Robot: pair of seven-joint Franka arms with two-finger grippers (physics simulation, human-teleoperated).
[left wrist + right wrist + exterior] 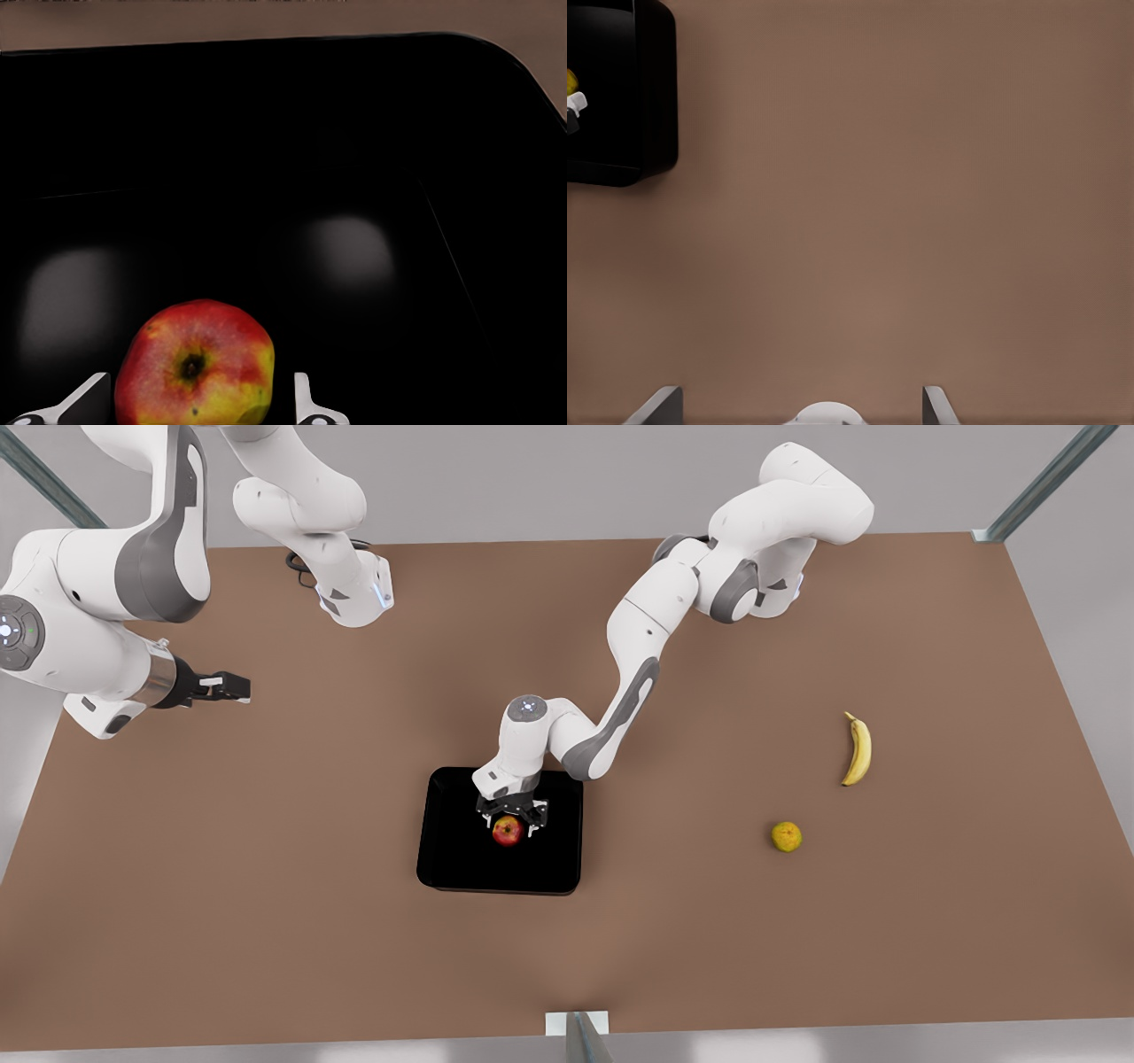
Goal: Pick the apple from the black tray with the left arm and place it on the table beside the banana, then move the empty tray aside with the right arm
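Now left gripper (513, 821) straddles the apple (507, 832) in the black tray (447, 850)

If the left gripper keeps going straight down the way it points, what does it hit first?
The apple. The left gripper points down over the black tray, jaws open either side of the fruit, so its palm would likely meet the apple first, though depth is unclear.

Left gripper (512, 821) is reaching down from a bent, extended arm, fingers (308, 403) spread wide (one on each side of what sits between them). Right gripper (232, 687) is waiting raised, pointing sideways, fingers (657, 407) parted.
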